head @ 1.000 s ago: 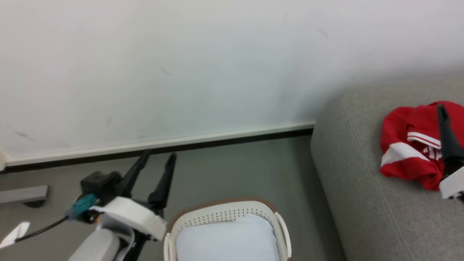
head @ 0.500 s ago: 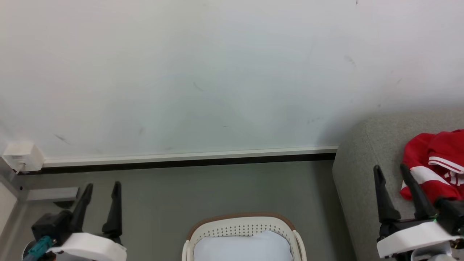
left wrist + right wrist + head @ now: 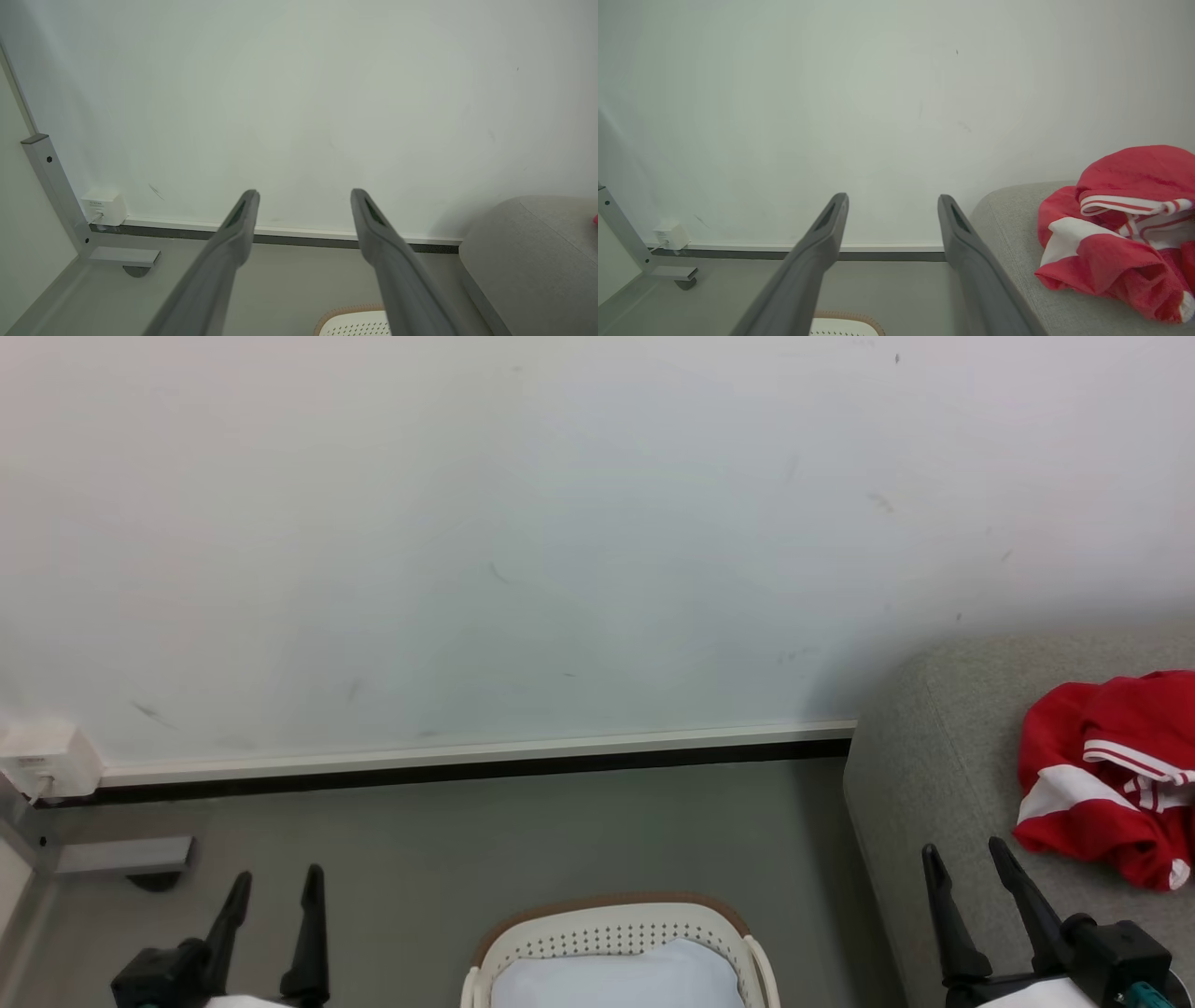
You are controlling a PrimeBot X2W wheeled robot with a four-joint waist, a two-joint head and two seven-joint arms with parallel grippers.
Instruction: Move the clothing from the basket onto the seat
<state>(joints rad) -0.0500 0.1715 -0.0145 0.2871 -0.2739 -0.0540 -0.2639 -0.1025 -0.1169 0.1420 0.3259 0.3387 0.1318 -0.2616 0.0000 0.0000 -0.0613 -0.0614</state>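
Clothing [image 3: 1102,775] on seat [image 3: 934,784] near wall-end edge; basket [image 3: 607,929] showing pale cloth [image 3: 607,978]; left gripper [image 3: 280,873], right gripper [image 3: 963,845] spread, empty; seemingly complete.

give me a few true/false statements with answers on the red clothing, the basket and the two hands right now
1. The red clothing lies on the grey seat. True.
2. The right hand grips the red clothing. False: it is open, empty and clear of it.
3. A pale bluish-white cloth lies in the basket. True.
4. The left hand is shut. False: its fingers stand apart, holding nothing.
5. The basket stands on the seat. False: it stands on the floor beside the seat.
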